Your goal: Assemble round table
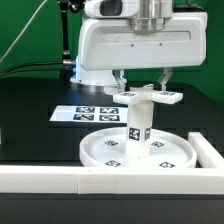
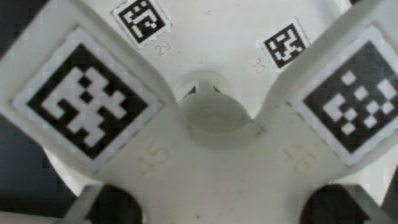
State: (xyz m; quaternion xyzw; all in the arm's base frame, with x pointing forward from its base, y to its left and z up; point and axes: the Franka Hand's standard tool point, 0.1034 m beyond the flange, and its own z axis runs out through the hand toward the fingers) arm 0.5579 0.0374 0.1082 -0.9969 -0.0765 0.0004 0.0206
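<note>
Exterior view: places the short cylindrical post (image 1: pixel 138 122) upright at the middle of the large round rimmed disc (image 1: pixel 93 151), flat on the table (image 1: pixel 40 135). Sets the flat cross-shaped piece (image 1: pixel 150 96) level on the post's top end, centred over it or nearly so. Hangs the end effector (image 1: pixel 144 88) directly above the post, with post axis and approach line both vertical and one finger coming down on each side of the cross. Clamps the cross between those fingers.

Wrist view: looks straight down on the cross, tagged arms spreading away from a small round hub (image 2: pixel 210 106), presumably right over the post.

Judged next: a press or turn about the post's vertical axis, best done while centred above the post. Risks tipping the post with any sideways offset.
</note>
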